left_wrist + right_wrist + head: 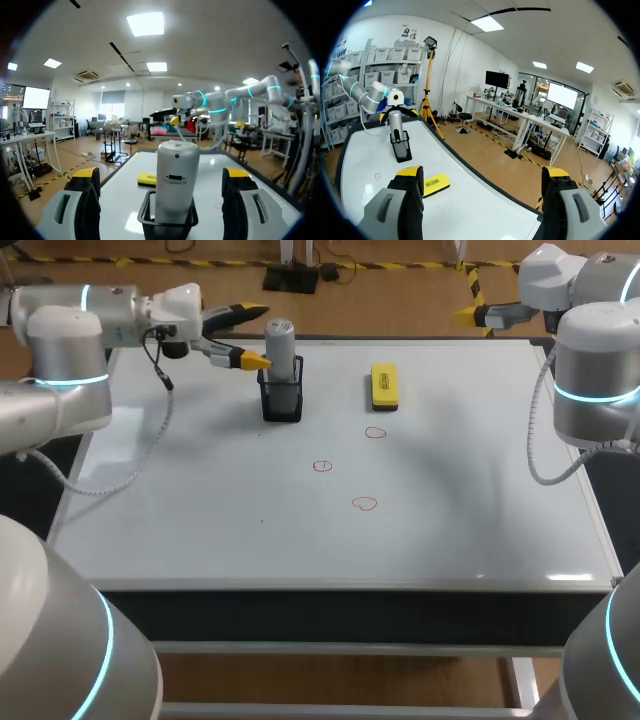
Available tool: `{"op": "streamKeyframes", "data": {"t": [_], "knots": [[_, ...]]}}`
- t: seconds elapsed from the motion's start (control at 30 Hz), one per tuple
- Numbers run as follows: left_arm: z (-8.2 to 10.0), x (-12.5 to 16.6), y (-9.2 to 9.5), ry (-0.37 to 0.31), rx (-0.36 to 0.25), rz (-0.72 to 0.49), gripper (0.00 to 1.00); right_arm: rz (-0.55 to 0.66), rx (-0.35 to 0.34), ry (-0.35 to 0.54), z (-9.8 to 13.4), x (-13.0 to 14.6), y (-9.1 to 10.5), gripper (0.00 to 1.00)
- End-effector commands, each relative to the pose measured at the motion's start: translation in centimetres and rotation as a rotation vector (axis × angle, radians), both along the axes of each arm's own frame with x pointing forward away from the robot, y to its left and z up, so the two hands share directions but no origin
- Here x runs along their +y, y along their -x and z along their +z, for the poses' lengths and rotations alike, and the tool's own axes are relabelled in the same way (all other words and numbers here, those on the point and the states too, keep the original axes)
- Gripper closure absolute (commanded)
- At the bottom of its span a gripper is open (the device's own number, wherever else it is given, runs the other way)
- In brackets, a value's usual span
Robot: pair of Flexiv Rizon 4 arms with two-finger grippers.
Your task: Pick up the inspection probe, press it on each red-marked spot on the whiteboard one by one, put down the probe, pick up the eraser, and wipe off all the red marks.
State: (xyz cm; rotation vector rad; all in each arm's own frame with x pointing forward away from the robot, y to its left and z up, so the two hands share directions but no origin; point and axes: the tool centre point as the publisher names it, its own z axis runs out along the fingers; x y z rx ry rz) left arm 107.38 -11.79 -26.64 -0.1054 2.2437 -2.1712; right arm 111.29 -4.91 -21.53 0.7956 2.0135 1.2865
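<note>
A grey cylindrical probe (281, 348) stands upright in a black mesh holder (281, 400) at the back left of the whiteboard (200, 510). My left gripper (256, 335) is open, its yellow fingertips level with the probe's top, one on each side. In the left wrist view the probe (176, 180) stands between the open fingers (85, 185) without touching them. A yellow eraser (384, 385) lies right of the holder. Three red marks (375, 433) (322, 466) (364, 503) sit in the board's middle. My right gripper (470, 312) is open beyond the back right corner, with the eraser (435, 184) well to its left.
The holder (167, 220) is the only tall item on the board. The board's raised edge (560, 580) runs along the front and right sides.
</note>
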Motion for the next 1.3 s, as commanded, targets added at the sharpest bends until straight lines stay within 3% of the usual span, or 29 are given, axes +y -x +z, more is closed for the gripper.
{"op": "streamKeyframes", "data": {"t": [0.03, 0.5, 1.0, 1.03, 1.07, 1.1, 1.13, 1.2, 1.3], "knots": [[-0.7, -1.5, -0.3, 0.013, 0.0, 0.008, 0.0, 0.001, -0.001, -0.001, 0.0, 0.0, 0.0, 0.0], [-1.6, -4.3, 0.1, 0.012, 0.055, 0.061, 0.0, 0.001, -0.001, -0.001, 0.0, 0.0, 0.0, 0.0], [-1.7, -4.5, 0.3, 0.014, 0.048, 0.045, 0.0, 0.001, -0.001, -0.001, 0.0, 0.0, 0.0, 0.0], [-1.7, -4.5, 0.3, 0.015, 0.047, 0.044, 0.05, 0.001, -0.001, -0.001, 0.0, 0.0, 0.0, 0.0], [-1.7, -4.5, 0.3, 0.016, 0.046, 0.043, 0.16, 0.001, -0.001, -0.001, 0.0, 0.0, 0.0, 0.0], [-1.7, -4.5, 0.3, 0.017, 0.045, 0.041, 0.41, 0.001, -0.001, -0.001, 0.0, 0.0, 0.0, 0.0], [-1.7, -4.5, 0.3, 0.017, 0.045, 0.041, 0.57, 0.001, -0.001, -0.001, 0.0, 0.0, 0.0, 0.0], [-1.7, -4.4, 0.3, 0.018, 0.042, 0.038, 1.0, 0.001, -0.001, -0.001, 0.0, 0.0, 0.0, 0.0], [-1.4, -4.4, 0.5, 0.017, 0.032, 0.027, 1.0, 0.001, -0.001, -0.001, 0.0, 0.0, 0.0, 0.0]]}}
